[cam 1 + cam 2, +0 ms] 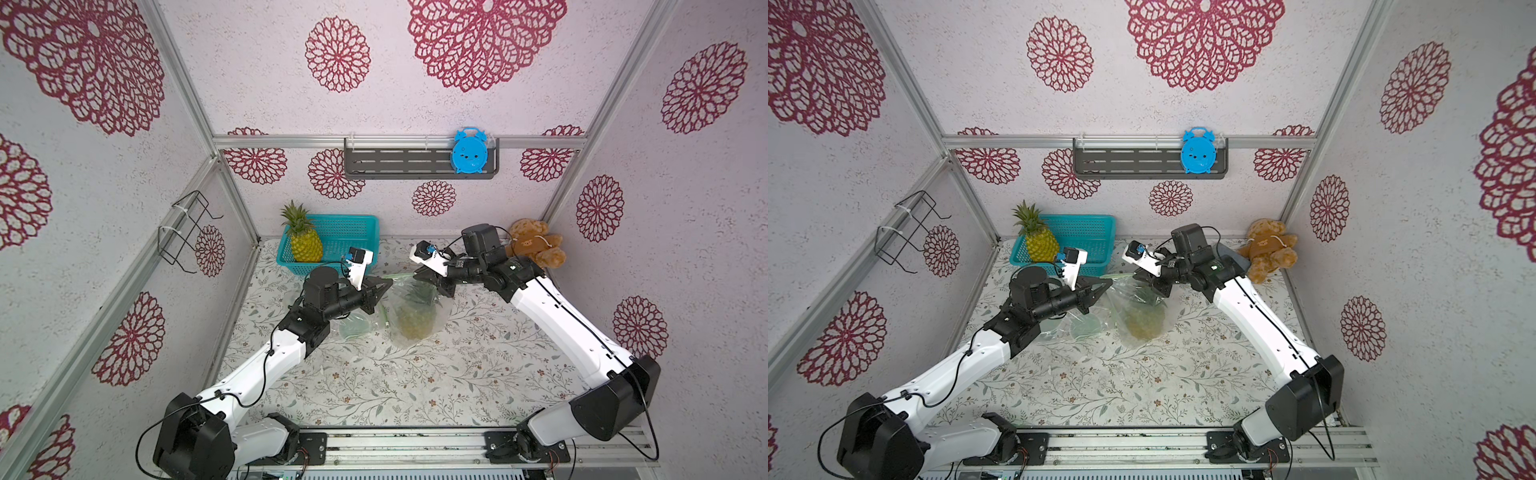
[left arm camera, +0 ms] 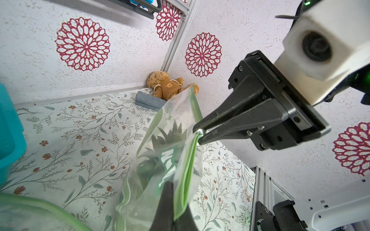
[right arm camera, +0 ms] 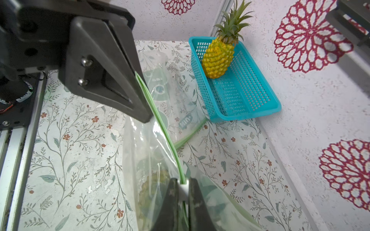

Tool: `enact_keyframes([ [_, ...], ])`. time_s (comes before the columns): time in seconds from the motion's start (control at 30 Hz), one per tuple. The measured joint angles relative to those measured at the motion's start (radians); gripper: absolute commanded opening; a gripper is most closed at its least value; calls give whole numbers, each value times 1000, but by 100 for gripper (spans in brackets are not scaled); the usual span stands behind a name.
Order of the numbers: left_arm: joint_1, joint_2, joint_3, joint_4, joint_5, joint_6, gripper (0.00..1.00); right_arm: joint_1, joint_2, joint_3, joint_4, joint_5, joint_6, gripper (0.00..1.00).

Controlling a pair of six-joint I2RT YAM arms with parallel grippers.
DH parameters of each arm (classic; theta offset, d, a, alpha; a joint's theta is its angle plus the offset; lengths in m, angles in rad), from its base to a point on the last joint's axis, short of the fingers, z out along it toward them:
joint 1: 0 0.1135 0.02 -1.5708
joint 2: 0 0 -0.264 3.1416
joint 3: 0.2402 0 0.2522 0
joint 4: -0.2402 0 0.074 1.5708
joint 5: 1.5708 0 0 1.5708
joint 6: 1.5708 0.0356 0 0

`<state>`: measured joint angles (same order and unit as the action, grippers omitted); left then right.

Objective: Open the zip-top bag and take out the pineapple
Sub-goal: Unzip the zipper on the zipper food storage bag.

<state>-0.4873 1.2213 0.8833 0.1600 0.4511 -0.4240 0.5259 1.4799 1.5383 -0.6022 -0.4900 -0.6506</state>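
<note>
Floral tabletop (image 1: 415,386) holds zip-top bag (image 1: 419,309) with pineapple (image 1: 415,324) inside, left gripper (image 3: 147,118) pinching it from 9 o'clock, right gripper (image 2: 200,134) pinching its slider (image 3: 184,188) from 3 o'clock.

We see a clear zip-top bag (image 1: 415,316) with a green seal, a turquoise basket (image 1: 353,235), and a floral-print table (image 1: 415,386).

floral table (image 1: 415,386) | resting on it: teal basket (image 1: 353,237), teddy bear (image 1: 534,245), grey block (image 2: 149,101), zip-top bag (image 1: 415,316)

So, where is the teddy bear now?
In both top views the teddy bear sits in the far right corner of the table, just behind the right arm.
</note>
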Motion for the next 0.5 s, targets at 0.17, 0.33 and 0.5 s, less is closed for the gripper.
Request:
enact_keyframes([
  [0.17, 2, -2, 0, 3, 0, 0, 0, -17, -16, 2, -22, 31, -12, 0],
  [0.33, 3, -2, 0, 7, 0, 0, 0, -41, -32, 1, -45, 69, -15, 0],
  [0.5, 3, -2, 0, 8, 0, 0, 0, -64, -45, -7, -56, 84, -20, 0],
])
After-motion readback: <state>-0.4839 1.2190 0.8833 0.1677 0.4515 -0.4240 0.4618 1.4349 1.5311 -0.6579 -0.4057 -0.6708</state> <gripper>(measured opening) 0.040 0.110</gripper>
